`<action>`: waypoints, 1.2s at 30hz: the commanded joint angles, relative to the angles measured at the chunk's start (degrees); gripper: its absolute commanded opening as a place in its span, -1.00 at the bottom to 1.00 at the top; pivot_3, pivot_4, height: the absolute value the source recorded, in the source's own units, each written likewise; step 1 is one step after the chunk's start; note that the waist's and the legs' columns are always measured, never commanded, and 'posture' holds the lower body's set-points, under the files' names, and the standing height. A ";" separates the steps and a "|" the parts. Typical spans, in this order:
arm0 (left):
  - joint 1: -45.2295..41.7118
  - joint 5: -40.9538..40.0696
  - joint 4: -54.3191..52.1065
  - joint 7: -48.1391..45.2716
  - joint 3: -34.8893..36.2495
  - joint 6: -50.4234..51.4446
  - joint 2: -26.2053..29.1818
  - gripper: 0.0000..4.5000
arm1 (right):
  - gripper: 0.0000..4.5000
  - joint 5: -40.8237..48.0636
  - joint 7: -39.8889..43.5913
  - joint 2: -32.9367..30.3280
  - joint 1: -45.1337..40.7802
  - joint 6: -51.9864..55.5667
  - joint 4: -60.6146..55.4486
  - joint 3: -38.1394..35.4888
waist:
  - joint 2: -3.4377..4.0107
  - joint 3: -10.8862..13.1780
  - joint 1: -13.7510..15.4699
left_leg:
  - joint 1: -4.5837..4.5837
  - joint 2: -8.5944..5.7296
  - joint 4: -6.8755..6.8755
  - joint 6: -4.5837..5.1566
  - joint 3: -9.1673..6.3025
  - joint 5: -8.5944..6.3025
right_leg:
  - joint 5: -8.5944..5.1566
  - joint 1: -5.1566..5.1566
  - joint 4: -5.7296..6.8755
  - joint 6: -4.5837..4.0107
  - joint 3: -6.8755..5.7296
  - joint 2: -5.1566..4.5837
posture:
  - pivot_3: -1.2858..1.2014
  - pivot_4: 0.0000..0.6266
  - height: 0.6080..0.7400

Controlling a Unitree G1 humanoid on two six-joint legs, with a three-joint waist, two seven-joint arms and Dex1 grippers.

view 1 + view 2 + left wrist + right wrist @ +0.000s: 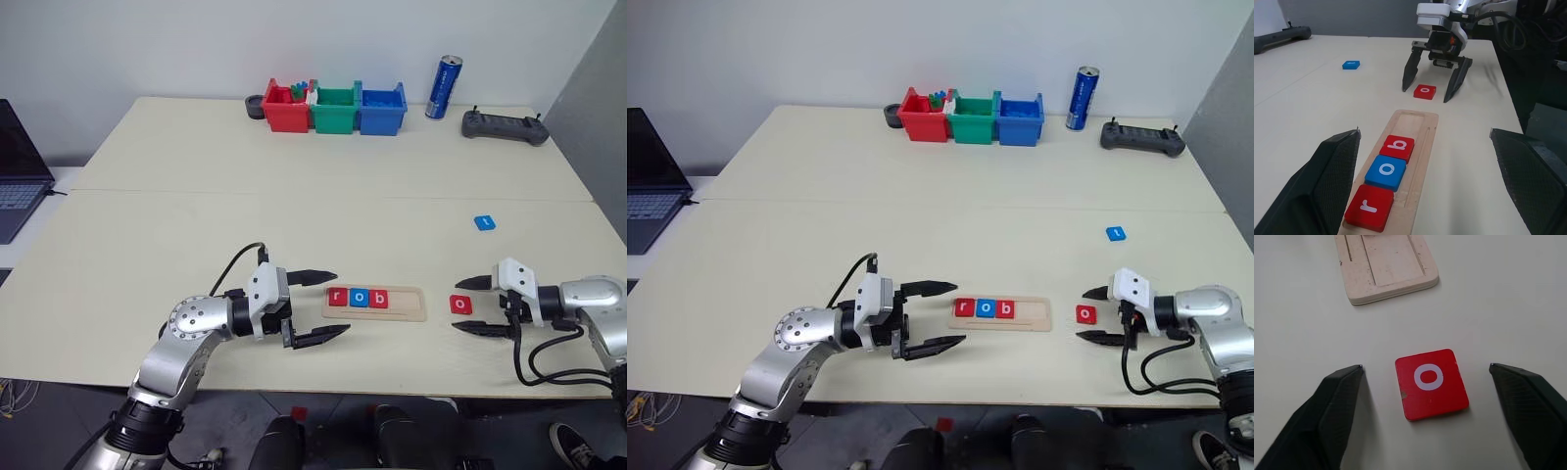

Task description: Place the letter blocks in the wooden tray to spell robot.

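Currently the red o block (1431,384) is straddled on the counter (294,215) by the spread right claw (477,305), beside the wooden tray (409,305); an off-centre pinch could skid it.

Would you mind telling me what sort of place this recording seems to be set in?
Probably a robotics lab or office workspace: a plain pale table against a bare wall, a handheld controller and sorting bins at its far edge, and an open laptop at the side.
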 commanded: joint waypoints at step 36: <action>0.46 -0.37 -3.08 1.07 0.89 0.32 0.64 1.00 | -0.36 -1.65 -5.38 10.47 -7.52 11.19 -15.68 7.49 | 0.01 -0.01 0.14 | -0.02 -0.02 0.02 -0.01 -0.11 0.00 | 0.00 -0.04 0.14 -0.01 -0.07 -0.01 | 0.03 -0.52 1.00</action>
